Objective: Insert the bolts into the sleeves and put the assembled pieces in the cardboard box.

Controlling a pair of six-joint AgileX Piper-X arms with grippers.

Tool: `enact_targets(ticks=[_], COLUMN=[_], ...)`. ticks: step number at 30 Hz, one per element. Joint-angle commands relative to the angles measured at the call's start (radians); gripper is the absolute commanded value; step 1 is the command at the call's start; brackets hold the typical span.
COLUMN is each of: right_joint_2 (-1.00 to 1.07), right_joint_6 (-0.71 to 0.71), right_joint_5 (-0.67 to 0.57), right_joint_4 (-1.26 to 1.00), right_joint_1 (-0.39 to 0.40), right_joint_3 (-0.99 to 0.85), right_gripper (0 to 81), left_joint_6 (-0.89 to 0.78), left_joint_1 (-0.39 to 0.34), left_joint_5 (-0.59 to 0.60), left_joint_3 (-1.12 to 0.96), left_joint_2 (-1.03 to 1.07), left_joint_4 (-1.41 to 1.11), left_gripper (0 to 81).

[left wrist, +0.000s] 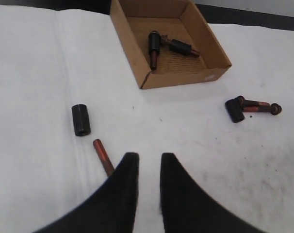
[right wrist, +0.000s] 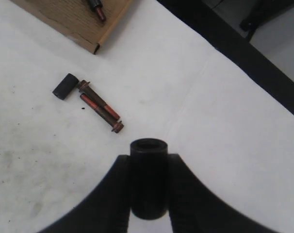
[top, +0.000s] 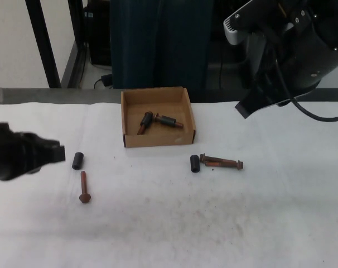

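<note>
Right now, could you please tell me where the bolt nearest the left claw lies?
In the high view the bolt lies on the white cloth at the left, just nearer the camera than a loose black sleeve, with the left claw close by.

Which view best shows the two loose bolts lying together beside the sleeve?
Right wrist view: the two bolts lie touching, side by side, heads at opposite ends. The high and left wrist views show them farther off, nearly merged.

We've got a wide lane of counter (top: 141,178) at centre frame, between the loose sleeve (top: 77,161) and bolt (top: 84,187) at left and the bolt cluster (top: 222,162) right; cardboard box (top: 158,139) walls block above.
</note>
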Motion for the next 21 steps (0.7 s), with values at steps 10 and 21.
enact_targets(ticks=[10,21], right_joint_2=[-0.092,-0.108], right_joint_6=[-0.002,0.036], right_joint_5=[0.060,0.058], right_joint_4=[0.005,0.004], right_joint_1=[0.000,0.000], right_joint_3=[-0.010,-0.010], right_gripper=[0.0,0.0], left_joint_6=[-0.005,0.047], left_joint_1=[-0.003,-0.092], left_joint_5=[-0.002,-0.039], left_joint_3=[-0.231,-0.396], left_joint_2=[0.335,0.443], left_joint_4=[0.309,0.309], left_gripper=[16.3,16.5])
